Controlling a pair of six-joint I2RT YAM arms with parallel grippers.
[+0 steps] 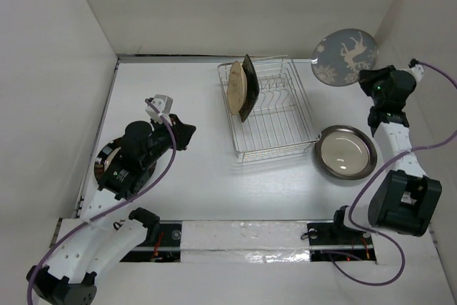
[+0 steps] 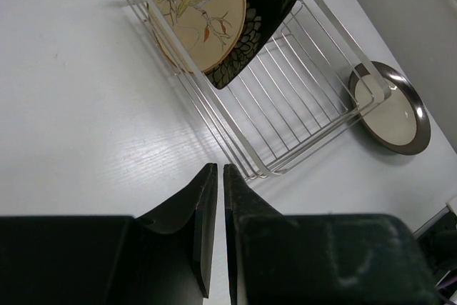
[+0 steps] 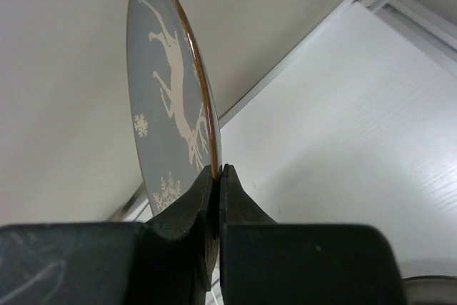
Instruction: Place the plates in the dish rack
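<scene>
Right wrist spotter: You had the blue-grey deer plate (image 3: 168,105) pinched by its rim, right gripper (image 3: 216,175) clamped hard on it, the plate rising edge-on straight out of the jaws. It hung up in the air and touched nothing else.

Top external spotter: From above, the dish rack (image 1: 278,152) lay to your left of that plate and closer to the near edge. The plate hovered just past the rack's far right corner, outside the wire. That was the whole question for you: in and left.

Right wrist spotter: Which slots did you have?

Top external spotter: The tan plate (image 1: 236,85) and the black square plate (image 1: 247,89) stood upright side by side at the rack's left end. The prong row ran rightward from them, bare. I'd judge you wanted the deer plate turned parallel to those two, rim down, set into the prongs beside the black one.

Right wrist spotter: Right arm was the near one, clearly.

Top external spotter: By a long way. Your left gripper (image 2: 218,171) sat well apart on the rack's left, jaws pressed nearly together on nothing. A dark round plate (image 1: 101,155) lay mostly hidden under that arm. The cream-centred plate (image 1: 345,151) lay flat on the table (image 1: 186,176) just beside the rack's right side, likely under your route, so mind it.
</scene>
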